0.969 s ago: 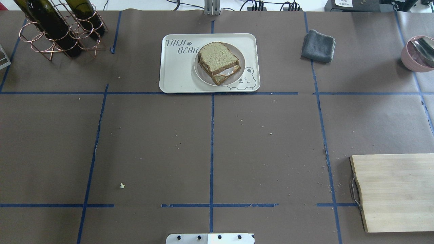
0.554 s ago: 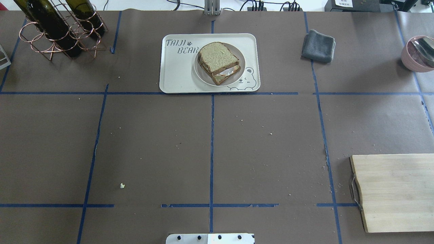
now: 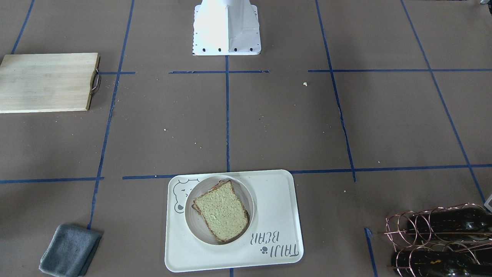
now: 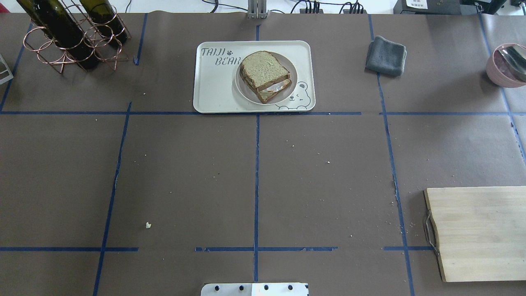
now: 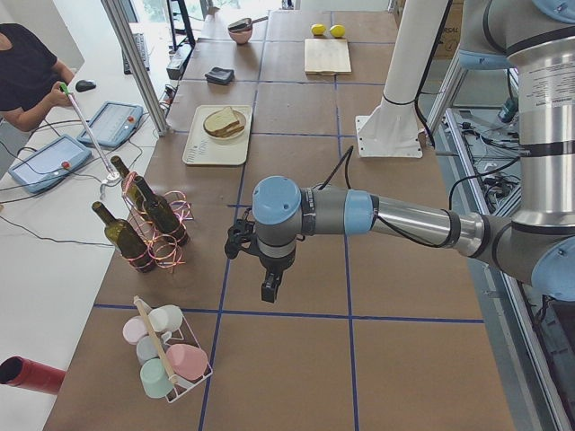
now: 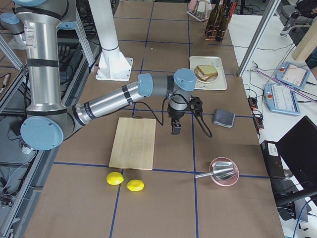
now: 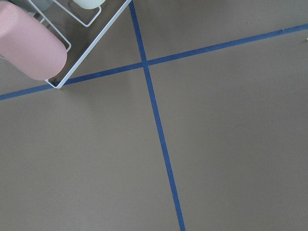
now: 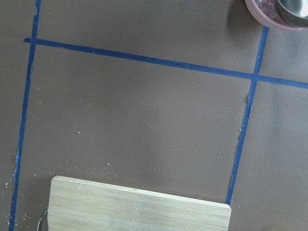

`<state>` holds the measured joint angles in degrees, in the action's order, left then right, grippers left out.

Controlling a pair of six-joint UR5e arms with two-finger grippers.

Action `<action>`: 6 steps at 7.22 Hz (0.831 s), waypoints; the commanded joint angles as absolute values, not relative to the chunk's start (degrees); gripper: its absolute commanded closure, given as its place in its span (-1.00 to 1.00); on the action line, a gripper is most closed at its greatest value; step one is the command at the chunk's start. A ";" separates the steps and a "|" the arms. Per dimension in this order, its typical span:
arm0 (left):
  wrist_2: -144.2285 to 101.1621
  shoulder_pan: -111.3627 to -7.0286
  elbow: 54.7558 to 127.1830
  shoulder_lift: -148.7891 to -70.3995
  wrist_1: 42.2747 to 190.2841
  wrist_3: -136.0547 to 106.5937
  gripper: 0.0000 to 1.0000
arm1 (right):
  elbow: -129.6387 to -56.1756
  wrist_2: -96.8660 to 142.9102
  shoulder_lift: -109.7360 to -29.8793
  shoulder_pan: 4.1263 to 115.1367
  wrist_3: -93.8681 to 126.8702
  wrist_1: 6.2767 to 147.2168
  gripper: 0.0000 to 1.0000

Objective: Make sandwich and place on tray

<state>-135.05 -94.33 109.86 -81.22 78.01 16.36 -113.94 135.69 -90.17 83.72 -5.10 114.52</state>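
Sandwich (image 4: 263, 70) on tray (image 4: 213, 92): we are seeing only a white edge of egg (image 4: 274, 87).
Left gripper (image 5: 269, 289), right gripper (image 6: 176, 130): we cannot tell how open.

Sandwich (image 4: 265, 70), egg (image 4: 274, 86) seemingly inside, on plate (image 4: 245, 92) on tray (image 4: 213, 92)

Grey lettering "TAIJI BEAR" marks the cream-white rounded-rectangle tray (image 4: 213, 90), well apart from the left gripper (image 5: 269, 291) and the right gripper (image 6: 176, 130).
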 commanded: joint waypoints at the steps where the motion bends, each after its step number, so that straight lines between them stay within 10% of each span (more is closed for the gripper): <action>1: -135.26 -94.48 109.77 -80.77 78.22 16.61 -1.00 | -112.86 135.44 -93.15 84.46 -10.51 114.52 -1.00; 6: -135.44 -94.04 110.75 -81.30 79.89 16.88 -1.00 | -112.24 136.31 -97.02 89.02 -11.16 114.52 -1.00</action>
<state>-135.57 -94.22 110.86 -81.33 79.81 16.82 -112.37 135.87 -96.04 88.12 -11.16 114.52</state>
